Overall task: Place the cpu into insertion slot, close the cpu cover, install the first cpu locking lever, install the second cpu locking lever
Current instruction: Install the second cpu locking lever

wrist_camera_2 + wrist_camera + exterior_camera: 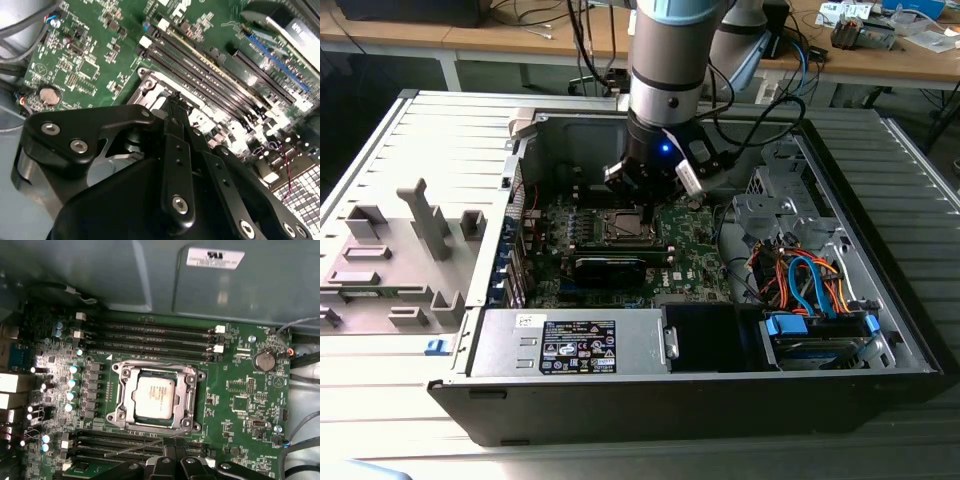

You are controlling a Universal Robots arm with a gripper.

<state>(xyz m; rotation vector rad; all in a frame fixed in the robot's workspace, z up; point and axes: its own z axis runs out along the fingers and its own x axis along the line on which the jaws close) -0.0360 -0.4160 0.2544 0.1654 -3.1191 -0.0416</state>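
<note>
In the exterior view the arm hangs over the open computer case (895,330), its gripper (645,205) low above the insertion slot (625,228) on the green motherboard (695,245).

In the second wrist view the gripper (175,97) has its fingers drawn together to a narrow tip just beside the slot's metal edge (150,85). They look shut with nothing between them, though the fingers' own bulk hides the very tip.

In the first wrist view the cpu (154,396) lies flat in the insertion slot, and the cpu cover (155,372) lies down around it, its window framing the chip. A thin locking lever (135,447) stands loose along the near edge, close to the fingertips.

The risk is judged to be in that lever. A tip that slips off the springy wire could scrape the board's small parts, or leave the cover unclamped.
</note>
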